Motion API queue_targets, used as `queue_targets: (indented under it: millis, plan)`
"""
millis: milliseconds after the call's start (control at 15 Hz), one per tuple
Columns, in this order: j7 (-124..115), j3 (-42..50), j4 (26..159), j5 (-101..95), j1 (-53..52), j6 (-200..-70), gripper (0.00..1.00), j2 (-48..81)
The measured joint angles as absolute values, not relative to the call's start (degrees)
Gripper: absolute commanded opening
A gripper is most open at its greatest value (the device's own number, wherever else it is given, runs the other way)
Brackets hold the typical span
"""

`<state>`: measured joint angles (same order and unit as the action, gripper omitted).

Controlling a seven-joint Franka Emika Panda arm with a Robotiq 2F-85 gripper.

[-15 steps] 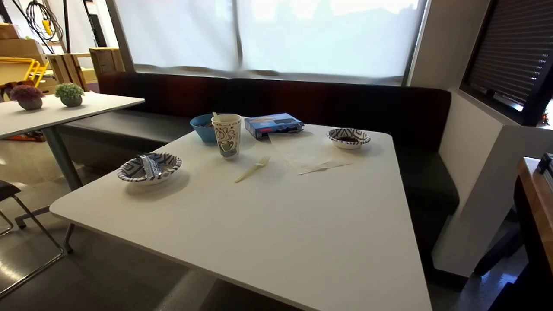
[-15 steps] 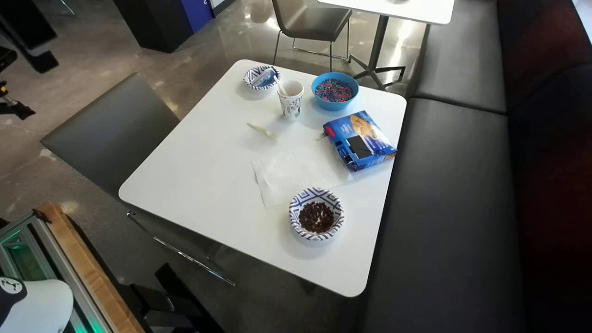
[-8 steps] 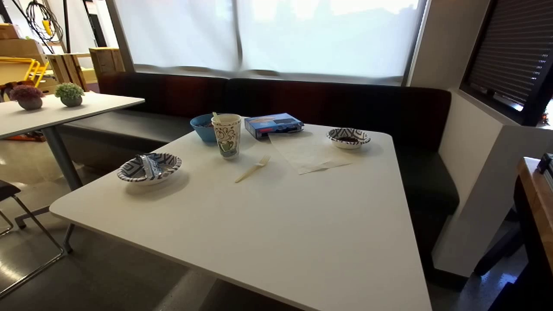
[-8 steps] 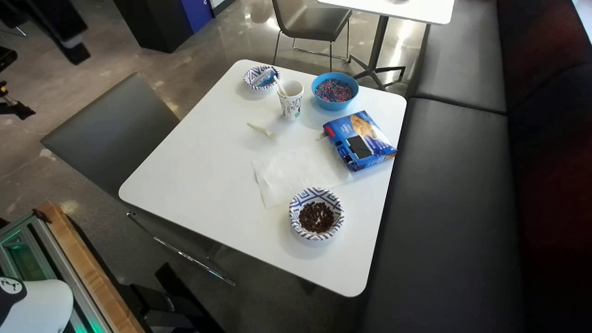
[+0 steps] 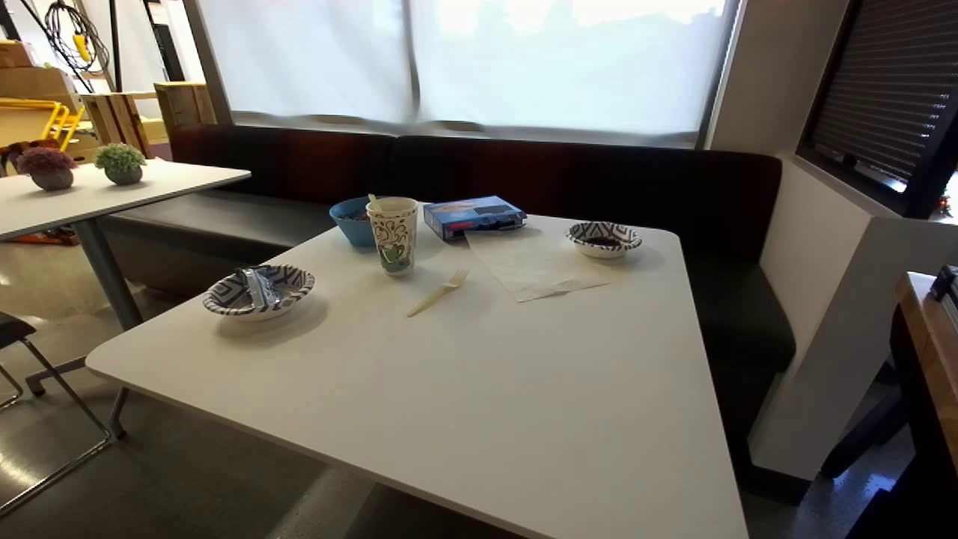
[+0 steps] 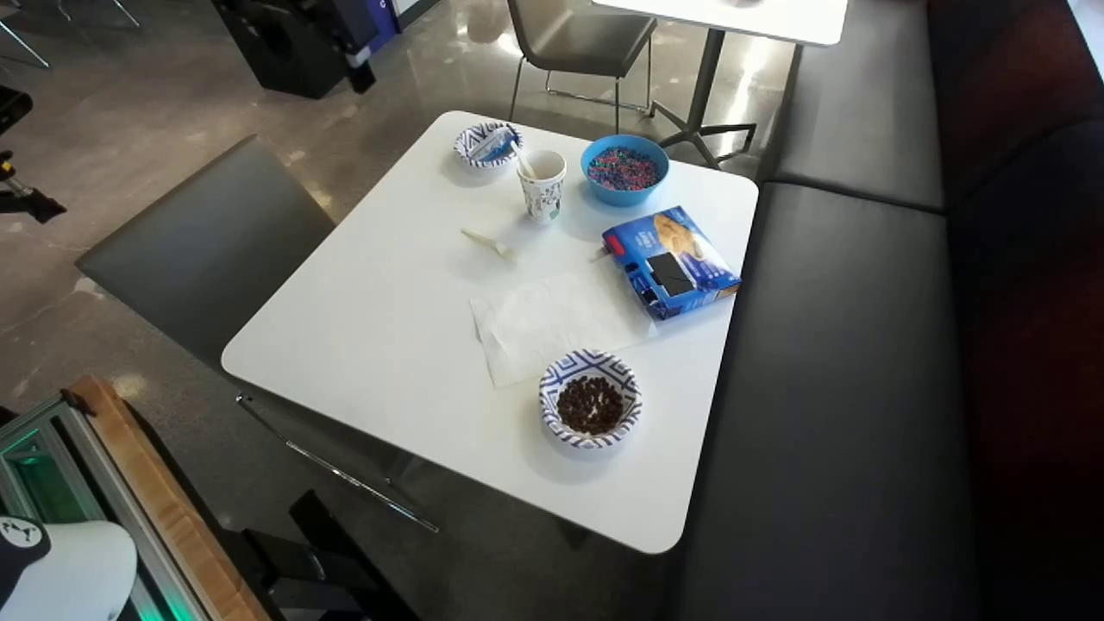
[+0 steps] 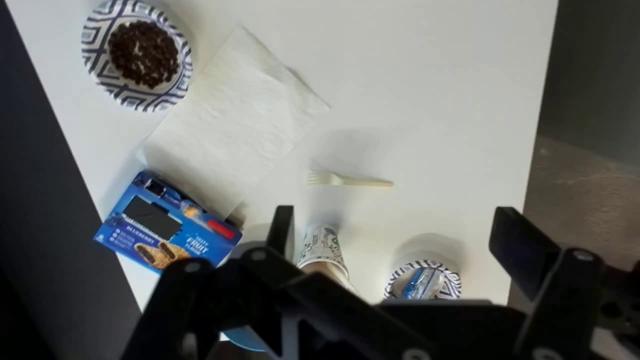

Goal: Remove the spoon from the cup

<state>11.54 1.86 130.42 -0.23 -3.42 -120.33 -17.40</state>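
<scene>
Spoon [image 6: 523, 161] leaned in the patterned cup [image 6: 543, 198], its end jutting above the rim; fork [image 6: 488, 242] lay near on the white table [image 6: 371, 319]; gripper [image 7: 392, 225], fingers spread wide, hung well apart from both.

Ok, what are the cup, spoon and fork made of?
The cup seems matte paper, from its printed wall. The spoon could be plastic or wood, finish unclear: only its pale end shows. The fork looks like smooth plastic, one even cream colour.
</scene>
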Motion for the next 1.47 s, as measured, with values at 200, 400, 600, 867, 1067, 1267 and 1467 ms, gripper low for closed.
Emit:
queue_targets:
  millis: [200, 400, 600, 867, 1067, 1267, 1467]
  plan:
    - [5.3, -1.5, 126.9, -8.1, -3.1, -126.2, 1.00, -9.6]
    - [-1.2, -3.3, 122.9, -18.1, -3.0, -129.2, 1.00, -3.2]
    - [-6.8, -4.3, 119.2, -27.5, -3.5, -129.7, 1.00, 1.9]
    - [-12.5, -4.6, 114.5, -34.5, -5.4, -129.7, 1.00, 8.4]
    - [-14.4, -4.6, 111.0, -36.8, -7.2, -130.9, 1.00, 13.2]
    - [-14.7, -4.5, 108.7, -37.2, -7.8, -131.9, 1.00, 16.3]
    - [-14.7, -4.4, 108.0, -37.3, -7.8, -131.9, 1.00, 16.6]
